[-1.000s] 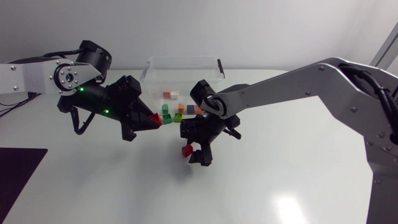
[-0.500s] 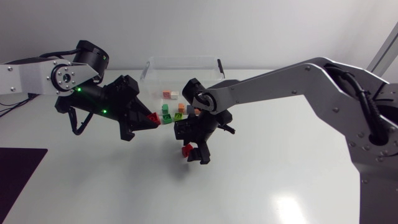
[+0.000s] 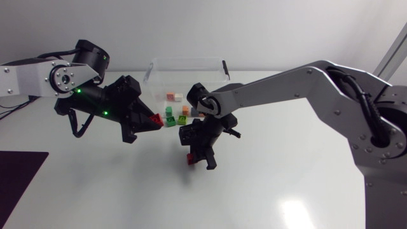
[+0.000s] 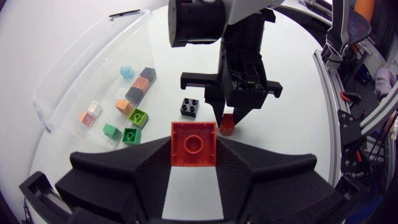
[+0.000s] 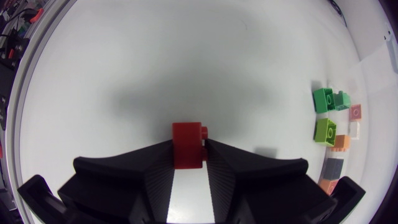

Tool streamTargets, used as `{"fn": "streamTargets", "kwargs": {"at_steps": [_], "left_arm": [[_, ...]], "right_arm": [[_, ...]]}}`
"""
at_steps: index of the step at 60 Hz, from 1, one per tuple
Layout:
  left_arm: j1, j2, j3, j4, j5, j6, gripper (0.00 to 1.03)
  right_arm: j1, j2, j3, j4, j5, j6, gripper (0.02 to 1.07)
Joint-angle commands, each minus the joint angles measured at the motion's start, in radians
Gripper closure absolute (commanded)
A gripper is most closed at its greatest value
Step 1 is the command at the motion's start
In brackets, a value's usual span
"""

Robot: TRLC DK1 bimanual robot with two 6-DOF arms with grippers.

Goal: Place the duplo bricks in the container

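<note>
**Holding two duplo bricks, one per gripper, both short of the clear container.**

Clamping an orange-red brick (image 4: pixel 194 144) in the left gripper (image 3: pixel 154 120), jaws narrow on two opposite side walls, hollow underside facing the wrist camera. Clamping a red brick (image 3: pixel 191 157) across its studded top and underside in the right gripper (image 5: pixel 188 149), near the middle of the table (image 3: pixel 286 178). Noting a black brick (image 4: pixel 190 107) lying loose just beside the right gripper. Locating the clear container (image 3: pixel 152 67) at the middle of the far edge, small bricks grouped at it; not telling inside from outside through the clear walls. Treating each brick as light, rigid, slick-faced plastic: taking hold squarely across opposite sides, avoiding corners, guarding against twist-out.
</note>
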Motion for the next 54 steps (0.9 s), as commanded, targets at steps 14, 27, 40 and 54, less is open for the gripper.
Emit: {"fn": "streamTargets", "kwargs": {"at_steps": [14,27,40,54], "left_arm": [[-0.001,0.042,0.056,0.104,0.015,-0.139,0.71],[-0.001,0.083,0.094,0.272,0.014,-0.286,0.71],[0.003,0.143,0.168,0.346,-0.012,-0.381,0.70],[0.003,0.166,0.209,0.427,-0.052,-0.458,0.70]], "right_arm": [[-0.067,-0.150,-0.104,-0.026,-0.046,0.023,0.84],[-0.126,-0.268,-0.130,-0.037,-0.124,0.078,0.84],[-0.159,-0.324,-0.123,-0.037,-0.174,0.136,0.84],[-0.182,-0.360,-0.119,-0.015,-0.208,0.202,0.85]]}}
